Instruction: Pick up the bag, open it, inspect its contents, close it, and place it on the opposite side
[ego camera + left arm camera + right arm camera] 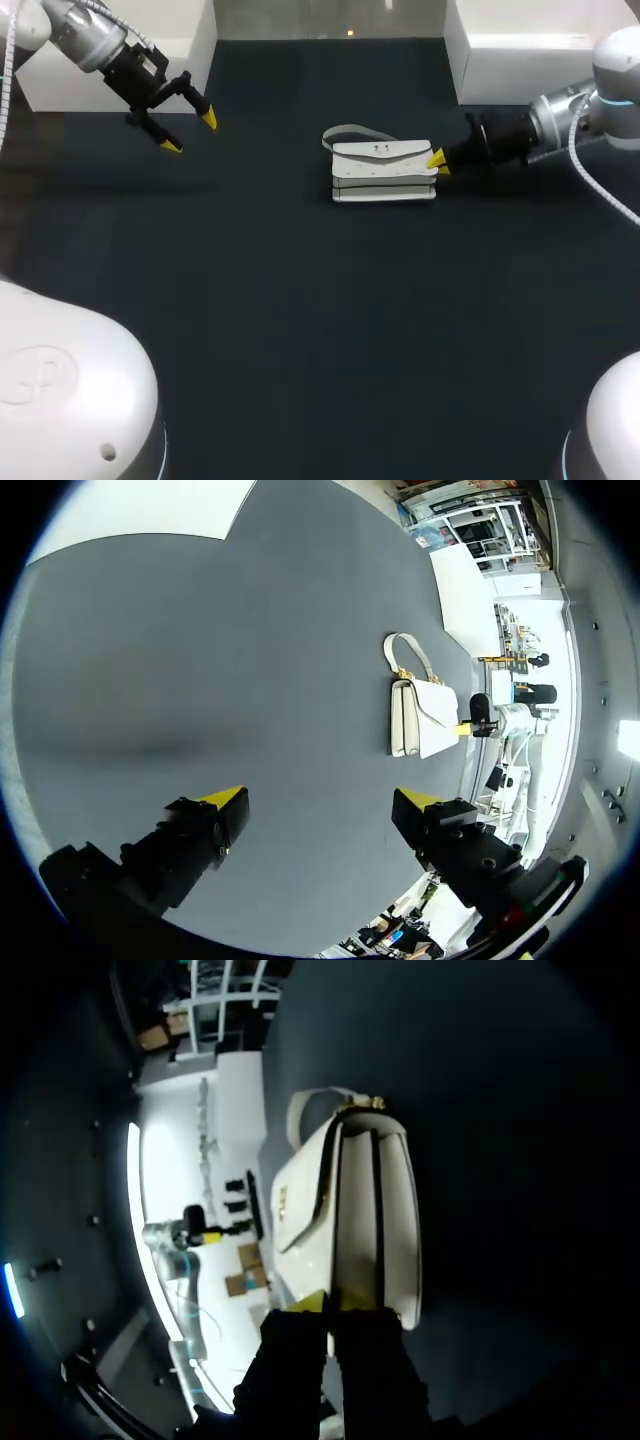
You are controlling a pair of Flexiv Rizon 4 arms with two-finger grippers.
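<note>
A white flap bag (383, 172) lies near the middle of the dark table, its strap (350, 133) looped out at its far left corner. My right gripper (440, 165) is at the bag's right end, its fingers pressed together on the edge of the bag (350, 1210) where the flap meets the body. The right gripper (330, 1305) hides that corner. My left gripper (190, 132) hangs open above the table's far left, well away from the bag (425, 718). Nothing lies between the left gripper's (322, 800) yellow tips.
White blocks stand at the back left (130, 70) and back right (520, 55) of the table. The dark tabletop (300, 320) stretches bare in front of the bag. My arms' white bases (70, 390) fill the near corners.
</note>
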